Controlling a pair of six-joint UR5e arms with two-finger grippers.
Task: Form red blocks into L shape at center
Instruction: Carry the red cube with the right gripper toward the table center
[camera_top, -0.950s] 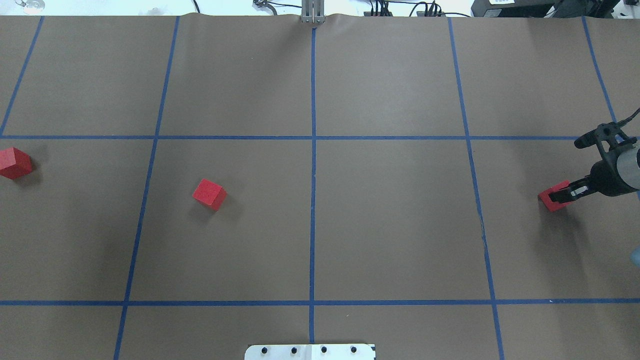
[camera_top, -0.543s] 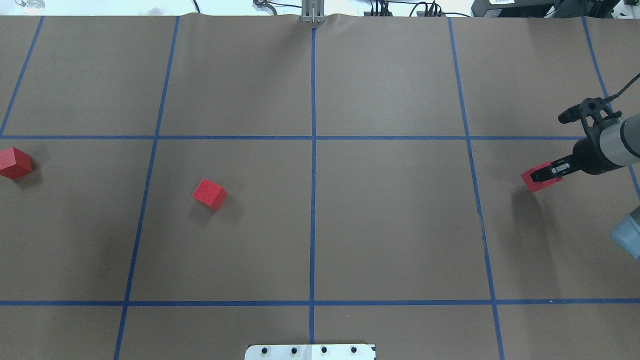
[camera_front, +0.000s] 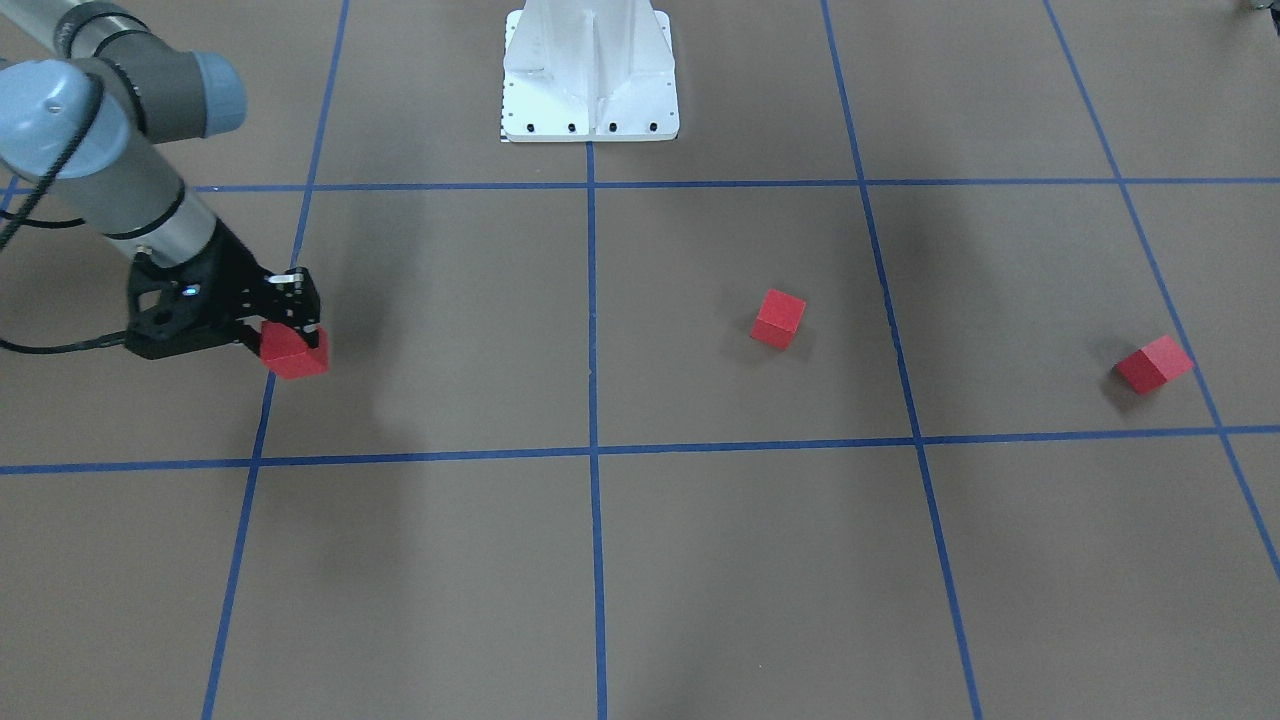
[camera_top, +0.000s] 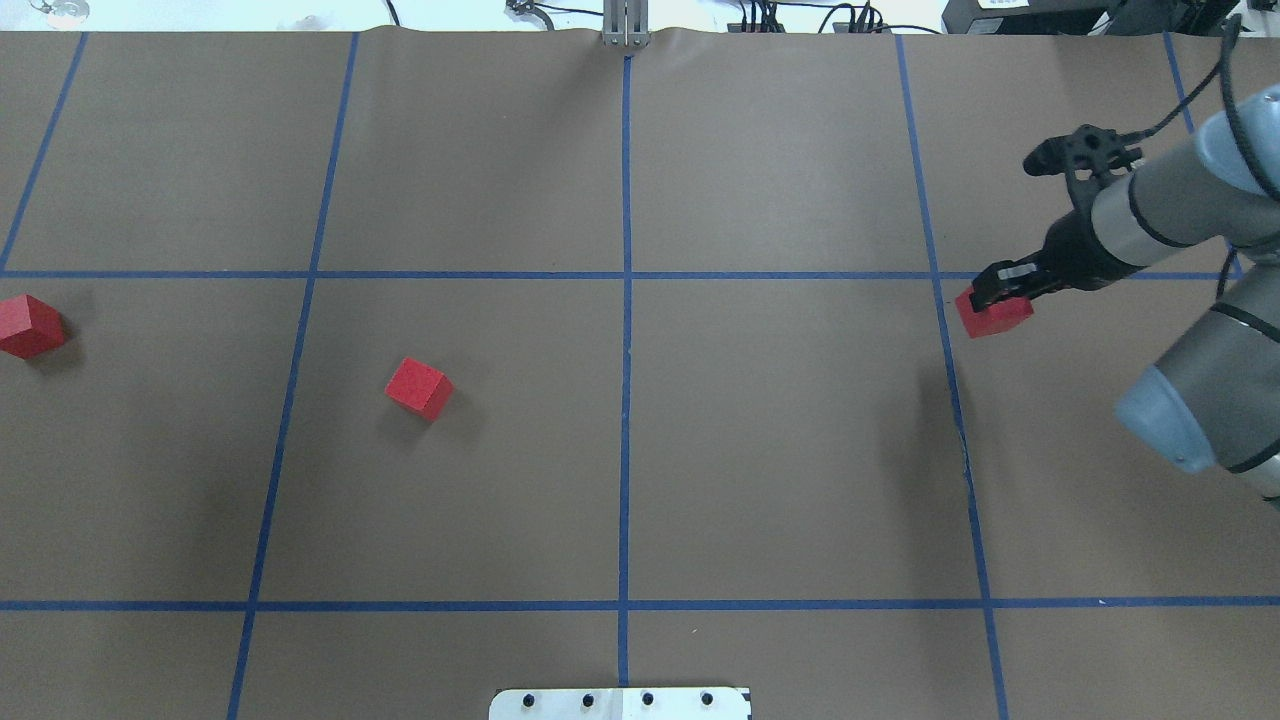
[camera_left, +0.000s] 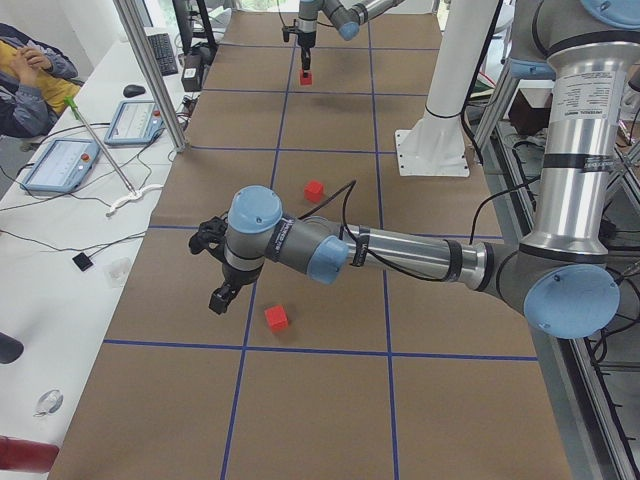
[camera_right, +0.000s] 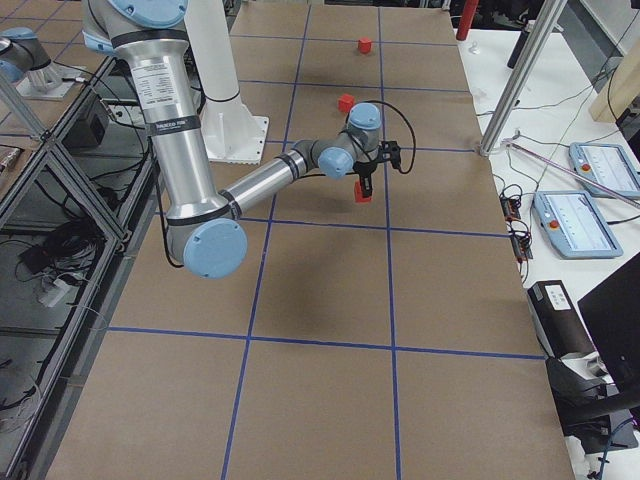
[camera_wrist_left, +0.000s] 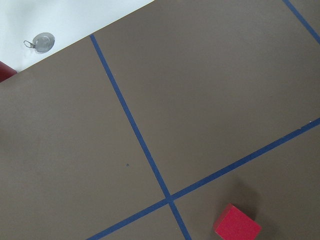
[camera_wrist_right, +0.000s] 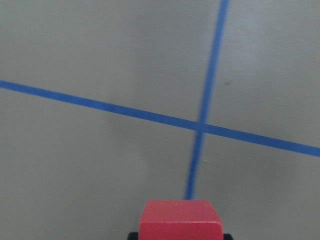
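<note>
Three red blocks show. My right gripper (camera_top: 1000, 297) is shut on one red block (camera_top: 993, 314) and holds it above the table, just right of a blue grid line; it also shows in the front-facing view (camera_front: 293, 351) and the right wrist view (camera_wrist_right: 180, 220). A second block (camera_top: 419, 388) lies left of centre. A third block (camera_top: 30, 326) lies at the far left edge. My left gripper (camera_left: 220, 298) shows only in the exterior left view, hovering beside the third block (camera_left: 277, 318); I cannot tell whether it is open or shut.
The table is brown paper with a blue tape grid. The white robot base plate (camera_top: 620, 703) sits at the near edge. A side bench with tablets (camera_left: 60, 165) and a metal post (camera_left: 150, 70) stand beyond the table's far side.
My right gripper has carried its red block leftward and away from the robot, toward the grid line. The other two blocks have not moved.
</note>
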